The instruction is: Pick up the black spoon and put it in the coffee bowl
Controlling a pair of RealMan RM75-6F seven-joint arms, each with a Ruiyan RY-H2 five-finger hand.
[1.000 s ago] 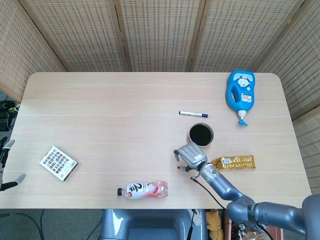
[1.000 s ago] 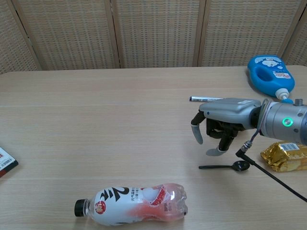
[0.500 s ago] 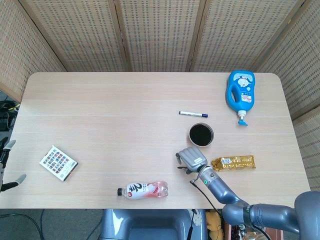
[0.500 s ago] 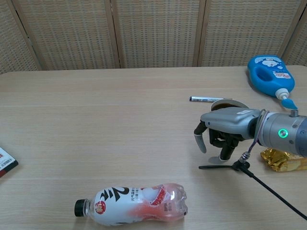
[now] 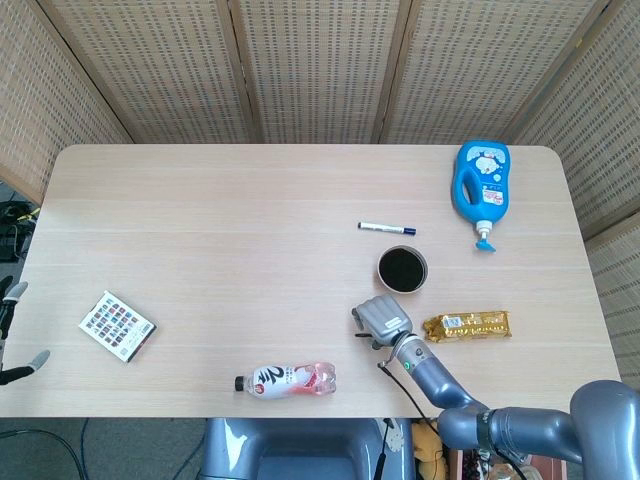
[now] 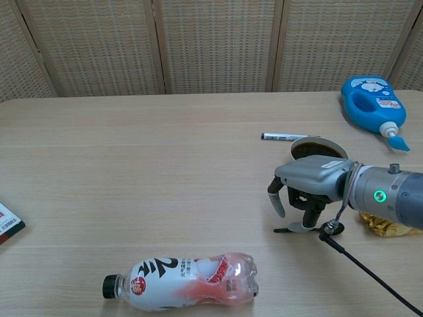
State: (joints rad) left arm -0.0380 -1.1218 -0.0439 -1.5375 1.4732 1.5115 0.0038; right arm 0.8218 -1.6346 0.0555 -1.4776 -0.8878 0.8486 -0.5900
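The black spoon (image 6: 291,229) lies flat on the table, handle pointing left; only its handle tip (image 5: 358,335) shows in the head view. My right hand (image 6: 308,187) hovers palm-down right over it, fingers curled downward and apart, one fingertip (image 6: 306,223) touching the handle. The spoon's bowl end is partly hidden behind the cable connector. The coffee bowl (image 6: 318,148), full of dark coffee, stands just behind the hand (image 5: 381,317), also seen as the round bowl (image 5: 402,268) from above. My left hand (image 5: 10,296) peeks in at the far left edge, holding nothing.
A gold snack bar (image 5: 467,324) lies right of the hand. A marker (image 5: 386,228) and a blue bottle (image 5: 481,181) lie beyond the bowl. A plastic drink bottle (image 6: 186,281) rests near the front edge, a small card box (image 5: 117,325) at the left.
The right hand has drawn back toward the near edge and lowered onto the spoon, uncovering the coffee bowl in the chest view. The spoon's bowl end is now partly hidden.
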